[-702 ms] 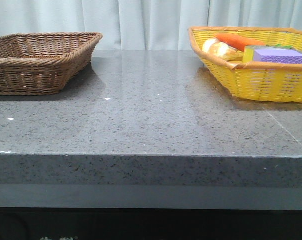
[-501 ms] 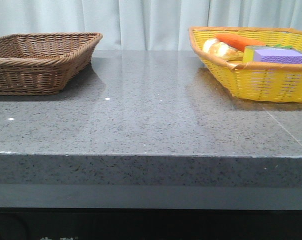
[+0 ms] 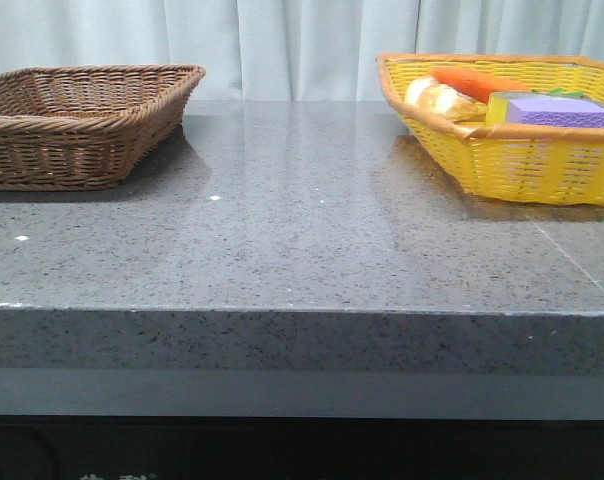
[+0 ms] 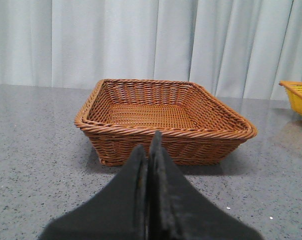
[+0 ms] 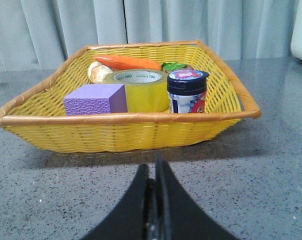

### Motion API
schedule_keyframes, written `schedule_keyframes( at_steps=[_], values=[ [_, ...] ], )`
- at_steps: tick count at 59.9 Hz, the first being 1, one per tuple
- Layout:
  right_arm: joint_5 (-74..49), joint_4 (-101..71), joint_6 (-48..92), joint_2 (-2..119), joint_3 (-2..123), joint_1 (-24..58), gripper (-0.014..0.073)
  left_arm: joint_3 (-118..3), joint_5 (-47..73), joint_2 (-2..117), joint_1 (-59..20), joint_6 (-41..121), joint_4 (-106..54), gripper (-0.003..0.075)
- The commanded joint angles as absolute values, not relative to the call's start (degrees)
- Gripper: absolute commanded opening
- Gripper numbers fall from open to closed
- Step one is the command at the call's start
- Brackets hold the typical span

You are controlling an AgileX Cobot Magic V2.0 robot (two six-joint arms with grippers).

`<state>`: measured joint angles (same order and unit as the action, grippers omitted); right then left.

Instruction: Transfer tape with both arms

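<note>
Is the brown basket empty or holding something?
Empty: the left wrist view shows the brown basket with only its bare woven floor inside.

Bright, even light, soft glare on the grey table [image 3: 302, 240] (short basket shadows), sharp focus throughout.

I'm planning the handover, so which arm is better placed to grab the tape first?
Right. The right gripper, fingers shut, faces the yellow basket holding the tape. The left gripper, also shut, faces only the brown basket, which looks empty.
</note>
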<state>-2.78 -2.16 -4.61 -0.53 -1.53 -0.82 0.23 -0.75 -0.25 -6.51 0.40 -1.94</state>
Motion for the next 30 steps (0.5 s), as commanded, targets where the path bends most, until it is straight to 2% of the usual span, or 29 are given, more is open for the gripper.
schedule_keyframes(
  at_steps=[1, 16, 30],
  values=[
    [2.1, -1.6, -4.7, -1.9, -1.2, -1.1, -0.0067, 0.6, -6.4, -1.3, -6.9, 0.3, -2.4, -0.0020],
    [2.0, -2.0, -4.7, -1.9, -0.7, -1.1, -0.0067, -0.6, -11.0, -1.3, -6.9, 0.3, -2.4, -0.0020],
    [-6.9, -2.0, -4.7, -1.9, 8.3, -1.1, -0.0067, -9.9, -6.0, -1.0, -6.9, 0.3, -2.4, -0.0020]
  ],
)
